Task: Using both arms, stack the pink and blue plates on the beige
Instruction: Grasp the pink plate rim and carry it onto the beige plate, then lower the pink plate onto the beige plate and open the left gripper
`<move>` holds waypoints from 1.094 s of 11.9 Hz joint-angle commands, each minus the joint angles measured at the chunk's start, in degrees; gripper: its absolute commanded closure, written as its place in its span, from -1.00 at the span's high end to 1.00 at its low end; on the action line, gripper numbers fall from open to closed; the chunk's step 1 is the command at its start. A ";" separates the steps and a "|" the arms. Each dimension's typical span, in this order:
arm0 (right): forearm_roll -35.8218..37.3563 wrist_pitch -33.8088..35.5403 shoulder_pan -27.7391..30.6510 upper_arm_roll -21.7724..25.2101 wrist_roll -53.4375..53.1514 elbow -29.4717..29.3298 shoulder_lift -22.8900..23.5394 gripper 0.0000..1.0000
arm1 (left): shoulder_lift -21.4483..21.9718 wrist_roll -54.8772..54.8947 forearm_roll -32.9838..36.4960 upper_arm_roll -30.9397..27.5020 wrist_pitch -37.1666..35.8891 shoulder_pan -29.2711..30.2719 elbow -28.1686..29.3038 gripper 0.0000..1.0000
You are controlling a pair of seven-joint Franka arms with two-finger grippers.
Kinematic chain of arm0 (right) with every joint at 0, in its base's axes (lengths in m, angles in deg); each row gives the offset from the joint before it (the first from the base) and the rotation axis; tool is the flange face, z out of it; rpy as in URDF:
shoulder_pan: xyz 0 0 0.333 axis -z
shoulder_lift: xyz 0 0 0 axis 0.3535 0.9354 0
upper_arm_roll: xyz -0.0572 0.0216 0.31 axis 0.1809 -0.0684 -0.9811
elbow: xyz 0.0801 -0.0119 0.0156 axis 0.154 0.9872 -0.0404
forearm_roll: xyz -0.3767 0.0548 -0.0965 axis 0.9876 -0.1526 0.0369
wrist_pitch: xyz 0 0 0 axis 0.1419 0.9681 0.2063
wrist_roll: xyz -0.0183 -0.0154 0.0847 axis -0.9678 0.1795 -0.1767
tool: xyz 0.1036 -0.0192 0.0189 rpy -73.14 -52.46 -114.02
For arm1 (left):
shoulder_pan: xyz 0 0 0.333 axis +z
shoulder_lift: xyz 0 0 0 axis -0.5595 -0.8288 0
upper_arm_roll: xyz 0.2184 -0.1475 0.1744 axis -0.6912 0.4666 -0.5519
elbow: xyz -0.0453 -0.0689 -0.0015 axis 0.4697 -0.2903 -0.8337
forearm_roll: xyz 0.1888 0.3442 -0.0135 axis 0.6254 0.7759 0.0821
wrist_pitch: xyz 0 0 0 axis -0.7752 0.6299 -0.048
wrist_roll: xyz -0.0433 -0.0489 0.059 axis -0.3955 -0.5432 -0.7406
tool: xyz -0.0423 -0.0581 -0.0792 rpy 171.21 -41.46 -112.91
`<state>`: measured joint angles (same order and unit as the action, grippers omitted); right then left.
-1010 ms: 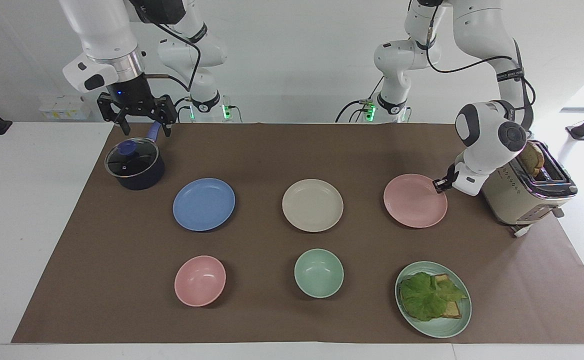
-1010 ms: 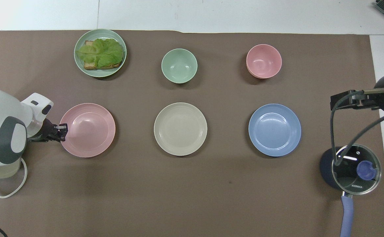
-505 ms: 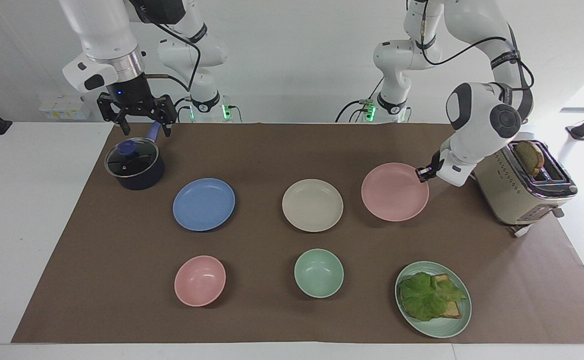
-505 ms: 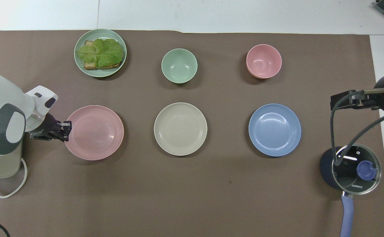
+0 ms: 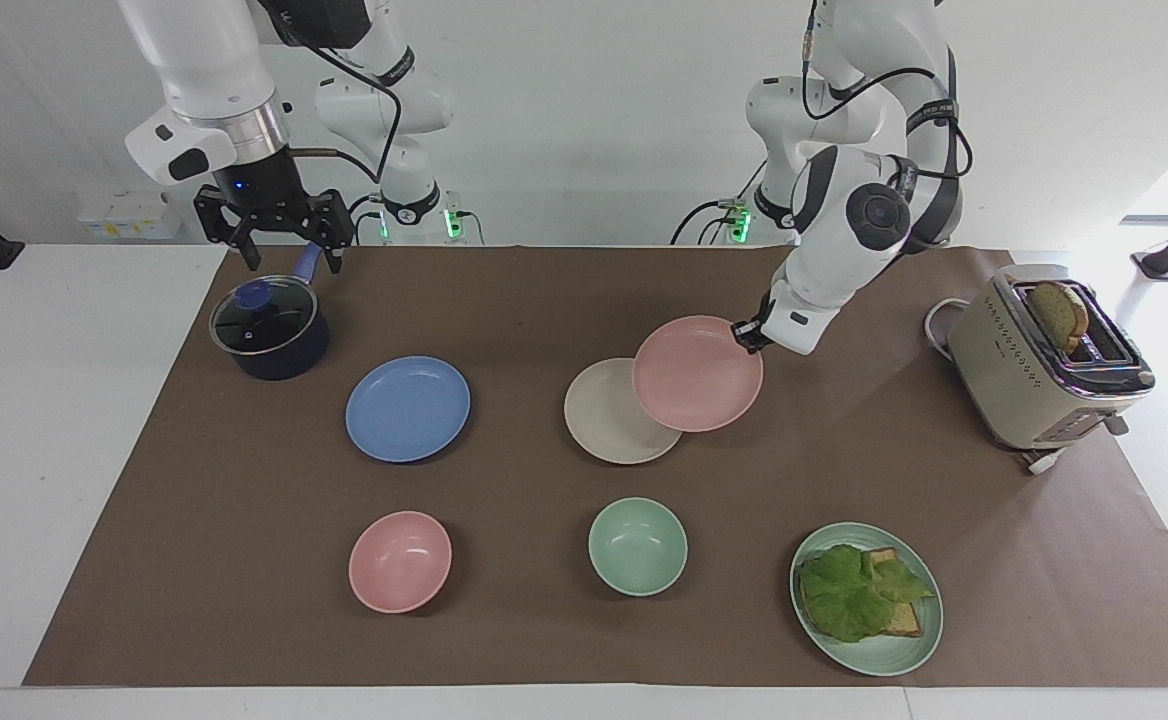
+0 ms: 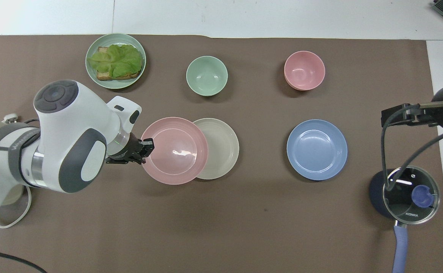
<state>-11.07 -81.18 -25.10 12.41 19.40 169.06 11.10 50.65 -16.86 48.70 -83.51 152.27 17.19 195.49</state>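
Left gripper (image 5: 747,331) clamped on pink plate (image 5: 697,373) rim, carried from by the toaster (image 5: 1044,365) to frame centre, half over beige plate (image 5: 609,412), probably airborne. Blue plate (image 5: 408,408) untouched; right gripper (image 5: 279,235) open, waiting upper left.

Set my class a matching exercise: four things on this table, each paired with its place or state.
Things:
1. pink plate
2. blue plate
3. beige plate
4. right hand

States:
A. open, above the pot
B. partly covered by another plate
C. held by the left hand
D. lying alone, untouched

Pairs: 1-C, 2-D, 3-B, 4-A
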 commanded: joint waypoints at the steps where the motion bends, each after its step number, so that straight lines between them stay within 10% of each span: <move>1: -0.43 0.39 -0.09 0.27 -0.09 0.12 -0.48 1.00 | -1.34 -1.30 -1.56 -0.92 8.08 -3.81 3.88 -1.00; 5: -0.43 0.30 0.00 0.44 -0.09 0.21 -0.48 1.00 | -3.72 -1.21 -2.26 -0.92 15.76 -7.49 6.09 -1.00; 7: -0.43 0.30 0.00 0.44 -0.18 0.21 -0.48 1.00 | -3.72 -0.69 -2.26 -0.92 15.68 -7.51 5.91 0.99; 13: -0.43 0.39 0.00 0.44 -0.09 0.21 -0.48 1.00 | -3.46 1.75 -0.08 -1.44 8.94 -0.77 1.80 1.00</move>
<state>-11.07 -81.18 -25.08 12.60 19.40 169.06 11.10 46.10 -17.39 47.40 -84.86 166.08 12.49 199.54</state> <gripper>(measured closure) 0.000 0.101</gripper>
